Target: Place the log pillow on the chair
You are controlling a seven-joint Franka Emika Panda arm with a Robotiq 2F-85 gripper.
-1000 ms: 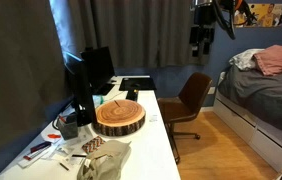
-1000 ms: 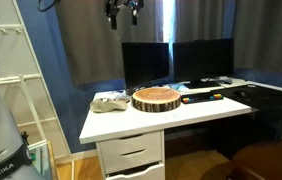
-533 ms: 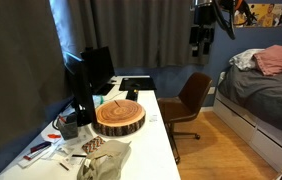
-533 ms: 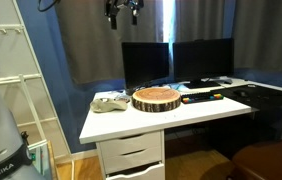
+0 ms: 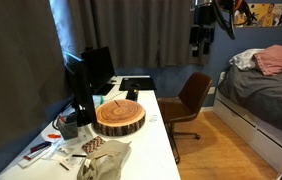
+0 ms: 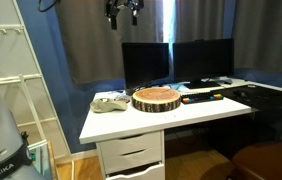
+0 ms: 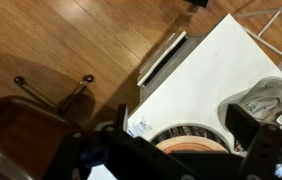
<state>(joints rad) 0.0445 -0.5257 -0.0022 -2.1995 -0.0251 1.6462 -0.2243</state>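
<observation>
One log pillow (image 5: 120, 117) is seen lying flat on the white tabletop (image 5: 159, 140), in front of two dark monitors (image 6: 145, 65). One crumpled grey cloth (image 6: 108, 102) is set just beside it. One brown chair (image 5: 191, 98) is placed near the tabletop's far end, well apart from the log pillow. One pincer (image 5: 203, 42) is held high, well above both tabletop and chair. In the wrist view its two fingers (image 7: 266, 150) are shown only as dark shapes, and they appear to be spread apart.
</observation>
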